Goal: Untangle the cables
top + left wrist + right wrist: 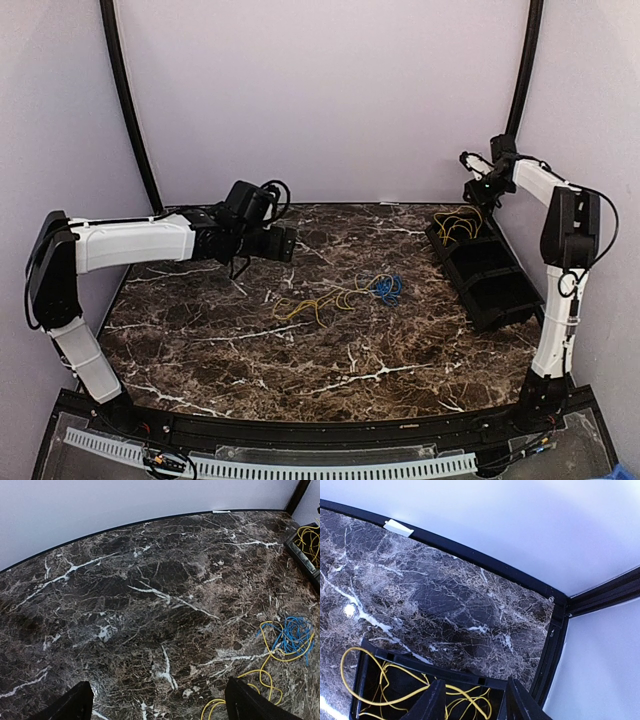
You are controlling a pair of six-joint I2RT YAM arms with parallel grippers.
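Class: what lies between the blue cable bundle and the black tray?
Nothing: only bare marble tabletop separates the blue cable bundle from the black tray, clearest in the top external view.

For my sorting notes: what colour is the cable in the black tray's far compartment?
Yellow; the cable in the tray shows best in the right wrist view.

No legible text or markings
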